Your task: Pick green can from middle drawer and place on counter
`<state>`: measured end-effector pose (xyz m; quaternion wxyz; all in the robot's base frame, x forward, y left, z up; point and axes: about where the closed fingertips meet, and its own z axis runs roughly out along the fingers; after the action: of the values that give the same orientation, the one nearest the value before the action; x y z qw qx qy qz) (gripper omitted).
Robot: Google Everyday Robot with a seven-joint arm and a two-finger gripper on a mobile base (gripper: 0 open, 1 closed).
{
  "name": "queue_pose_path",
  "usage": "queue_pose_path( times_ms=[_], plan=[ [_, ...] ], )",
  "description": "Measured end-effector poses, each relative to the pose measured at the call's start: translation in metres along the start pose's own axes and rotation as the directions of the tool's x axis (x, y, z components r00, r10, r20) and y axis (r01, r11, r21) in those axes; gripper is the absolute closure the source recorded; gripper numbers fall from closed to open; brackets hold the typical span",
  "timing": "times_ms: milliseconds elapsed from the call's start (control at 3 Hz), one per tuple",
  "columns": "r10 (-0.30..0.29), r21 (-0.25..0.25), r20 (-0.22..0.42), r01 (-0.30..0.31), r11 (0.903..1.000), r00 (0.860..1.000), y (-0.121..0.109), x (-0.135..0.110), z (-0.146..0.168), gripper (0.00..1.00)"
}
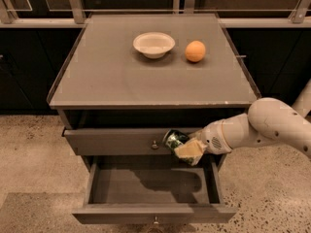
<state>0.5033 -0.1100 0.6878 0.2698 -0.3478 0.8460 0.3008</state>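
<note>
The green can (173,139) is held tilted in my gripper (182,146), which is shut on it. Both hang in the air above the open middle drawer (146,184), level with the closed drawer front (112,141) just above it. My white arm (262,127) reaches in from the right. The drawer is pulled out and I see nothing inside it but the arm's shadow. The counter (116,76) lies higher, just behind the can.
A white bowl (153,44) and a round orange fruit (195,51) sit at the back of the counter. The counter's front edge overhangs the drawers. A railing runs behind the cabinet. Speckled floor (34,154) lies on both sides.
</note>
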Motion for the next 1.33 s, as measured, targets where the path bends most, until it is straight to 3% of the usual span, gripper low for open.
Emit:
queue_pose_path(
  times_ms=[333,667,1000,1333],
  plan=[
    [0.001,-0.001,0.0,-0.001,1.0,1.0,0.0,0.0,0.0,1.0],
    [-0.048,0.047,0.009,0.048,0.9977,0.999,0.008,-0.017,-0.022,1.0],
    [-0.14,0.14,0.011,0.137,0.9806,0.99,0.026,-0.05,-0.061,1.0],
    [-0.226,0.223,-0.018,0.224,0.9486,0.974,0.05,-0.082,-0.094,1.0]
  ],
)
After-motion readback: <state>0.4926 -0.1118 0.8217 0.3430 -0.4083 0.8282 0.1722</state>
